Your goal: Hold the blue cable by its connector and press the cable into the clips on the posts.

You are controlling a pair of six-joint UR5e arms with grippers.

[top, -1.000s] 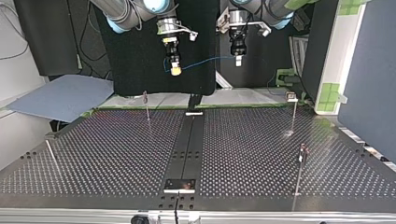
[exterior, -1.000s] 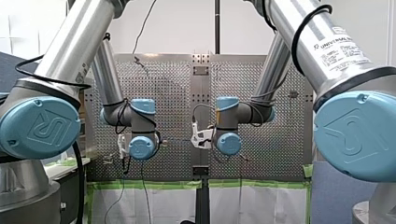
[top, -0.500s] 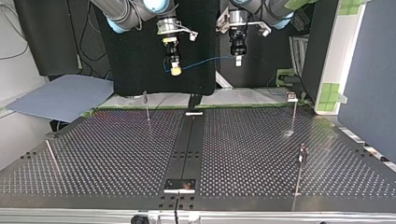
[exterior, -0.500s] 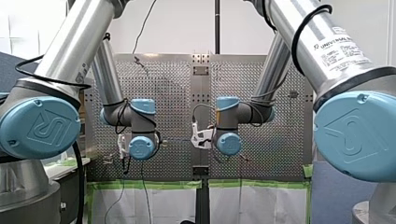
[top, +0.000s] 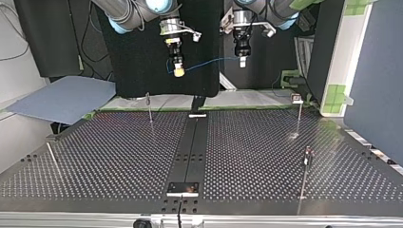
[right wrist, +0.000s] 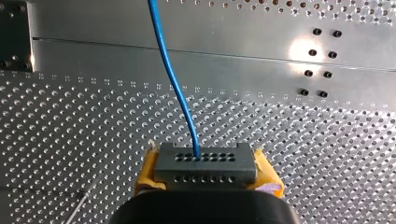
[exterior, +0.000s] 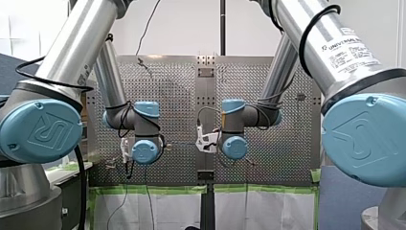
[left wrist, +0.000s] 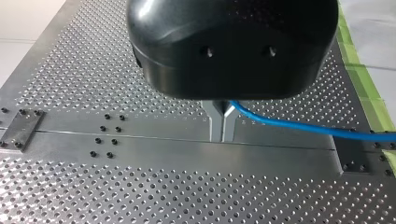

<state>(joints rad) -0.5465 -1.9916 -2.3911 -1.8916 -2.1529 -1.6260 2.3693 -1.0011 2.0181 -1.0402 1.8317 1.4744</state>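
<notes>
Right gripper (right wrist: 206, 171) clamps the dark connector (right wrist: 205, 162); left gripper (left wrist: 223, 125) pinches the blue cable (left wrist: 289, 125).

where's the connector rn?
The connector sits between my right gripper's yellow pads, beyond the table's far edge at the top view's upper middle; the blue cable runs from it to my left gripper.

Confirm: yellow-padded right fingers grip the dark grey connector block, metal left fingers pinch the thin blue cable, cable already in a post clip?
Not clipped: top view shows the thin blue cable hanging between right gripper and left gripper, clear of the slim metal posts. Grips are right.
</notes>
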